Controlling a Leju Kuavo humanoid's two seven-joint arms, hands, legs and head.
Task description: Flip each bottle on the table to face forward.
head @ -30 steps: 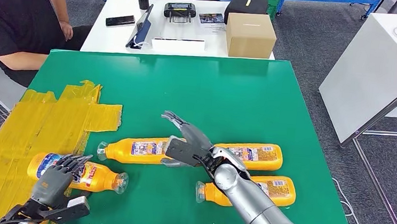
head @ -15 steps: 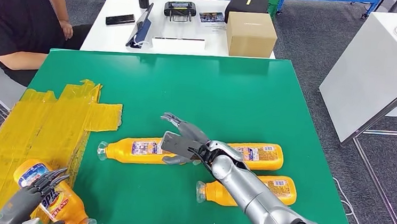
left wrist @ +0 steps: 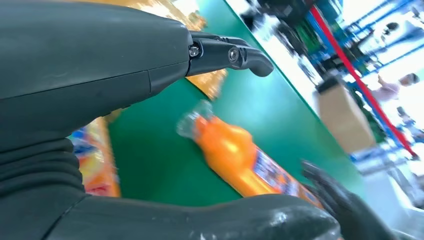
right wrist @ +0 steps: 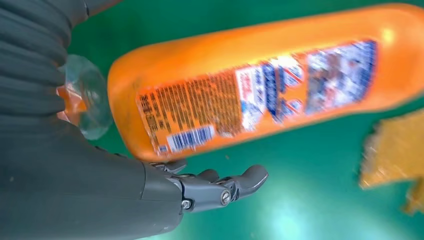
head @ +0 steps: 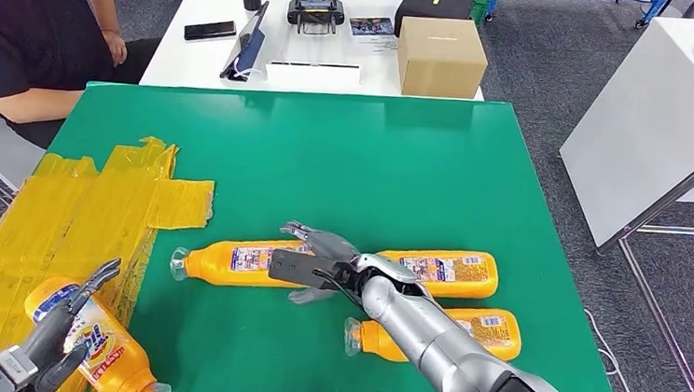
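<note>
Four orange plastic bottles lie on the green table (head: pixel 402 163). At the lower left of the head frame, the bottle with the blue-and-red front label (head: pixel 93 345) rests slanted on the patch of yellow tape (head: pixel 70 221), clear cap toward the bottom edge. The left hand (head: pixel 46 341) is held well above its middle and left side, fingers spread and slightly curled; they do not touch the bottle.

Centre frame, the long orange bottle with its small-print label up (head: pixel 235 262) lies crosswise, cap pointing left. The right hand (head: pixel 314 266) hangs flat over its right end, fingers apart and stretched out toward the left, gripping nothing. In the right wrist view that bottle (right wrist: pixel 260 75) shows a barcode and fine print, with the fingers (right wrist: pixel 220 187) just beside it and apart from it.

To the right of the hand lies a third orange bottle (head: pixel 454 272), and below it, partly behind the silver forearm, a fourth (head: pixel 487 331), its clear cap pointing left.

At upper left a person in a black top (head: pixel 20 20) sits beside the table; beyond it, a brown cardboard box (head: pixel 438 58) stands on a white table (head: pixel 186 57).
</note>
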